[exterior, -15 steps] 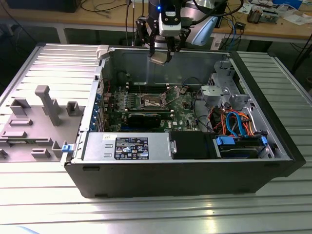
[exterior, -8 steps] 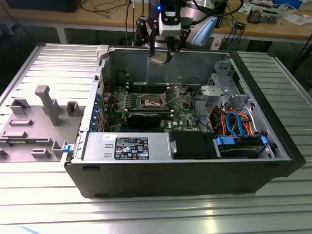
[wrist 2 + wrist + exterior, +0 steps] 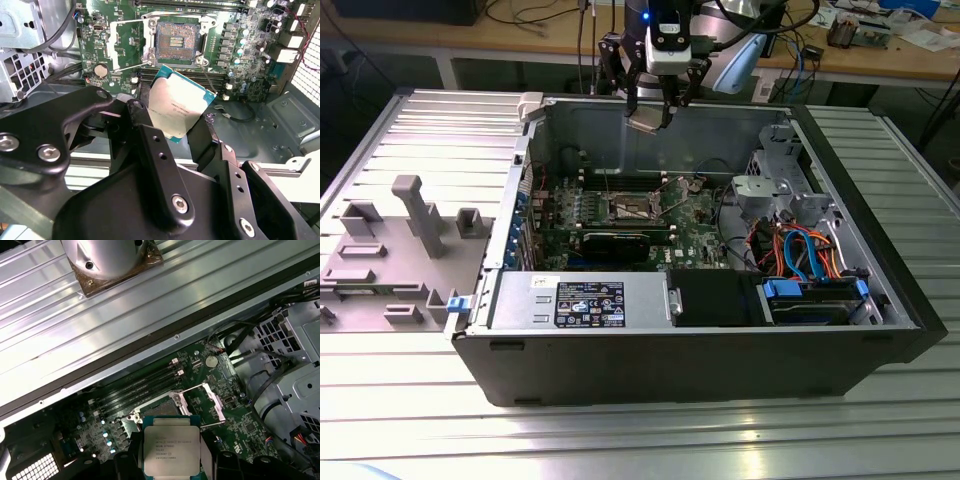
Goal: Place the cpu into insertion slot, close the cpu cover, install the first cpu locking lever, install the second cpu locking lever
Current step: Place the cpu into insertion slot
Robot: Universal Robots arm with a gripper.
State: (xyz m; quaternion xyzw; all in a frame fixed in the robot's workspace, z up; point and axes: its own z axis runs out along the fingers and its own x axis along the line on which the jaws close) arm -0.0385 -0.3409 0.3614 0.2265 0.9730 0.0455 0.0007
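My gripper (image 3: 648,116) hangs over the back wall of the open computer case, shut on the cpu (image 3: 646,121), a flat square chip with a pale metal top. In both wrist views the cpu (image 3: 175,105) (image 3: 171,447) sits clamped between the two black fingers (image 3: 145,115), high above the board. The insertion slot (image 3: 178,42) (image 3: 632,208) lies bare on the green motherboard, dark in its centre; the chip partly hides the insertion slot (image 3: 161,407) in the first wrist view. The cpu cover (image 3: 121,46) (image 3: 214,399) stands swung open beside the slot. A thin lever rod (image 3: 209,77) sticks out by the slot's corner.
A grey power supply (image 3: 580,300) and a drive bay with blue handles (image 3: 815,298) fill the case's front. Orange and blue cables (image 3: 798,250) run on the exterior view's right. A coin battery (image 3: 101,70) sits near the slot. A grey fixture (image 3: 405,215) stands on the ribbed table.
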